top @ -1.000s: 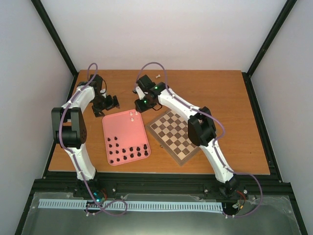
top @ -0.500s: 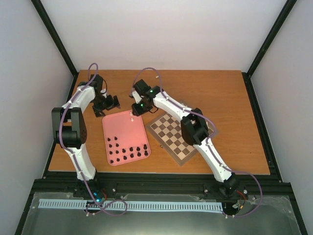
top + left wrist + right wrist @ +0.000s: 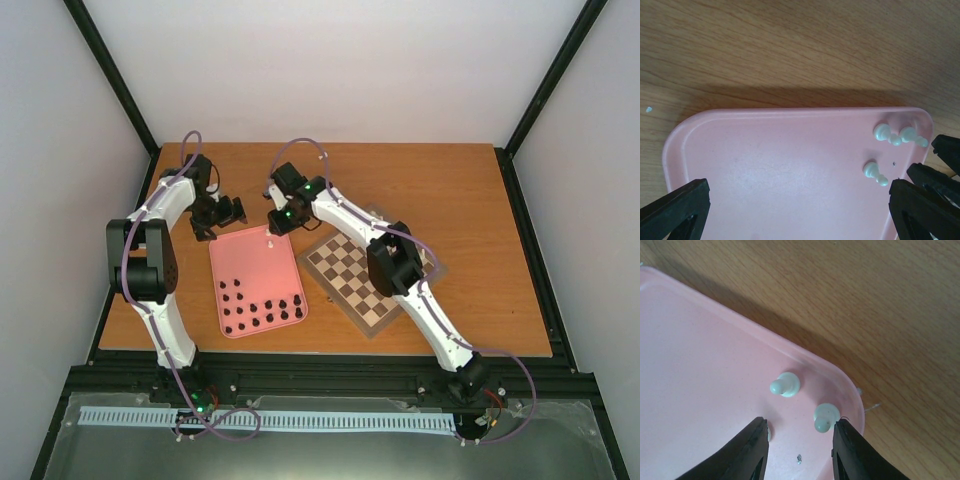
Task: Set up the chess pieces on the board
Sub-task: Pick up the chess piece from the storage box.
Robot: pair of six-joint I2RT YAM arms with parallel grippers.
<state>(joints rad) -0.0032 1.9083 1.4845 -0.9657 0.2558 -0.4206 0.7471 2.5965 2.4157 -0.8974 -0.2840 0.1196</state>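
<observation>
Some placements so far: the brown-and-tan checkered wooden board (image 3: 350,285) shows some white pieces, and my released right hand (image 3: 799,427) hangs over cream-white pawns (image 3: 785,385) in the pink rounded tray (image 3: 700,350).

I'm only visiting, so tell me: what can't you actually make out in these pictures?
1. Top view: the black pieces on the pink tray are too small to tell which kind each one is.
2. Right wrist view: a third white piece is mostly hidden behind a finger of the right gripper.
3. Top view: the right arm covers part of the board.
</observation>
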